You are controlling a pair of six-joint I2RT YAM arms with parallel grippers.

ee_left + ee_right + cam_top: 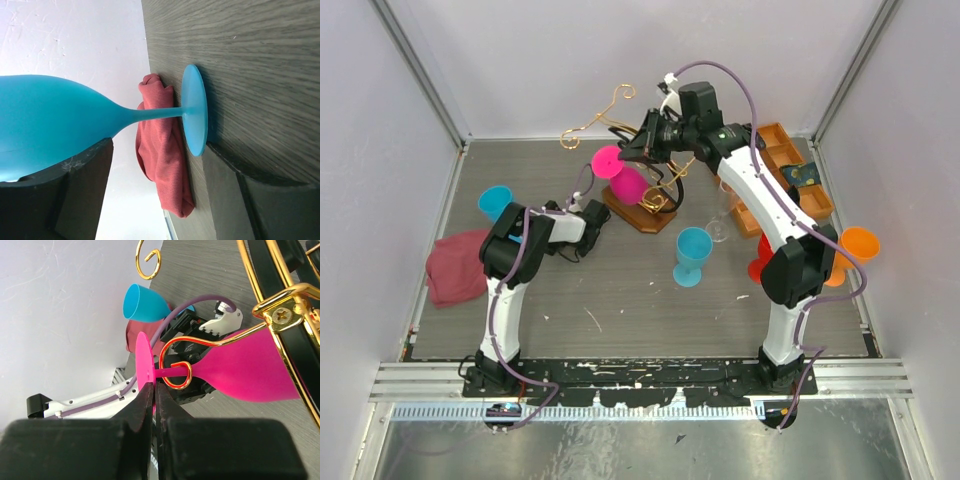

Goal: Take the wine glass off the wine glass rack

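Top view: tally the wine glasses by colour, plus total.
blue glasses: 2
pink glass: 1
orange glass: 1
red glass: 1, partly hidden
clear glass: 1, faint
Total: 6

so the wine glass rack (642, 212) sits back-middle on the worktop (620, 300), with the wine glass (626, 181) hanging off its left side and the right tool (154, 388) pinching that glass's foot. second glass (693, 256) stands just in front of the rack, a bit right. third glass (496, 201) stands far left, just beyond the open fingertips of the left tool (157, 149), cloth (455, 268) lying in front of it. tray (790, 165) is back right, along the right edge.
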